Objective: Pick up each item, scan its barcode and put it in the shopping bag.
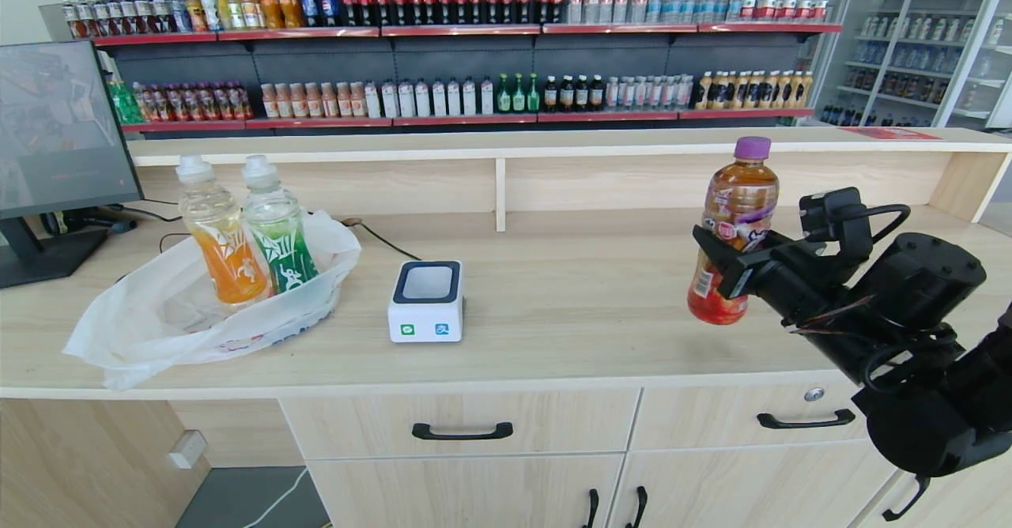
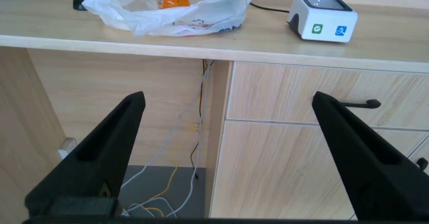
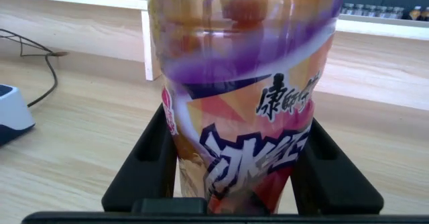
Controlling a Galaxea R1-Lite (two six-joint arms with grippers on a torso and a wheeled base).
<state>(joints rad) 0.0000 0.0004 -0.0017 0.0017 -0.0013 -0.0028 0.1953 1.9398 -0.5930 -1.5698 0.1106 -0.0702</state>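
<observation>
My right gripper (image 1: pixel 727 263) is shut on a purple-capped tea bottle (image 1: pixel 735 228), held upright above the right part of the counter (image 1: pixel 601 307); up close the bottle (image 3: pixel 248 96) sits between the black fingers (image 3: pixel 144 157). The white barcode scanner (image 1: pixel 427 301) stands mid-counter, well to the left of the bottle. A white shopping bag (image 1: pixel 166 314) lies at the left with an orange drink bottle (image 1: pixel 217 231) and a green drink bottle (image 1: pixel 277 228) standing in it. My left gripper (image 2: pixel 224 157) hangs open below counter height, facing the cabinet front, with the bag (image 2: pixel 174 13) and scanner (image 2: pixel 322 17) above it.
A monitor (image 1: pixel 59 141) stands at the counter's far left with cables behind the bag. A raised ledge (image 1: pixel 553 148) with a divider runs along the back of the counter. Drawers (image 1: pixel 462 425) lie below. Drink shelves (image 1: pixel 458 34) fill the wall behind.
</observation>
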